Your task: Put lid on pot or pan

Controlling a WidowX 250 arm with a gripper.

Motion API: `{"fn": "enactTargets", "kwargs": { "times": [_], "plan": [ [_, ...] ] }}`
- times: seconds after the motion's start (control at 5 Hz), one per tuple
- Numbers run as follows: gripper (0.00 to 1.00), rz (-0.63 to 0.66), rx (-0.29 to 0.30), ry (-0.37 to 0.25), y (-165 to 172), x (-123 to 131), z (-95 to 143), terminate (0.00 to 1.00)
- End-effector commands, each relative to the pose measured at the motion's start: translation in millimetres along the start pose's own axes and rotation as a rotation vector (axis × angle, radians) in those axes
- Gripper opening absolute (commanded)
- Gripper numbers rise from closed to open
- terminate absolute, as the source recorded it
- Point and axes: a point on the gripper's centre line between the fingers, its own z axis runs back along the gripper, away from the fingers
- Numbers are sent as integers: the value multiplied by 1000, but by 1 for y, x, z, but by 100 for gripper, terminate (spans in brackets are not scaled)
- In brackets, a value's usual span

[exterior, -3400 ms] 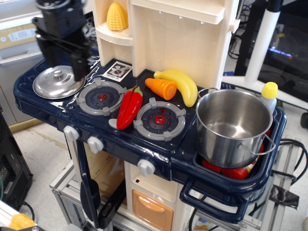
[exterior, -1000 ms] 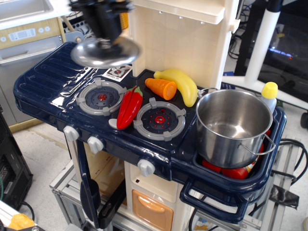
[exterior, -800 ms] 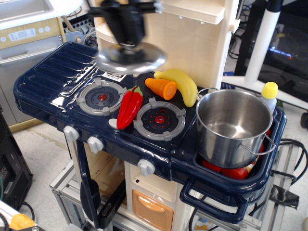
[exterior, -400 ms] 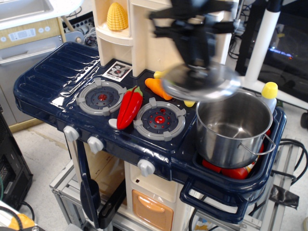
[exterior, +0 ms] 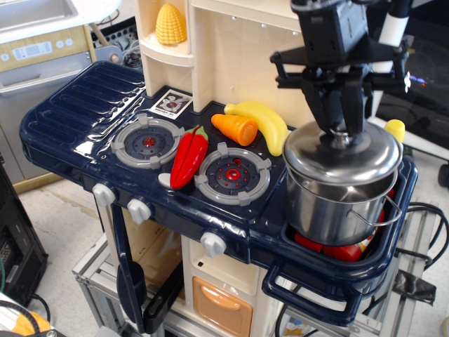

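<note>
The round, shallow-domed shiny steel lid [exterior: 342, 156] hangs directly over the large straight-sided stainless-steel pot [exterior: 337, 205], which stands in the sink well at the right end of the dark blue toy stove counter [exterior: 84, 116]. The lid looks tilted, its front edge raised, but roughly centred on the pot's mouth, either just above the rim or barely touching it; a wide open gap shows under its front edge, so it does not appear fully seated. The black robot gripper [exterior: 339, 133] comes down at a slant from above, its fingers pinching the small steel knob at the lid's centre. To finish well, the lid should be lowered vertically and brought level, so its edge drops evenly around the rim instead of catching on 1 side, and the jaws should part only once the lid bears on the pot all round. Letting go early risks a tilted lid sliding off toward the thin wire loop handle [exterior: 375, 214]. Just left of the pot lie a yellow plastic banana [exterior: 263, 123] and an orange plastic carrot [exterior: 236, 129]; further left are a red plastic chilli pepper [exterior: 187, 156] between 2 grey burner rings [exterior: 232, 174].
</note>
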Motion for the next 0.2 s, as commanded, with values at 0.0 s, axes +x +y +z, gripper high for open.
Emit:
{"fn": "enactTargets", "kwargs": {
  "times": [0.0],
  "plan": [
    [0, -128, -31, -83, 15, 25, -7, 100]
  ]
}}
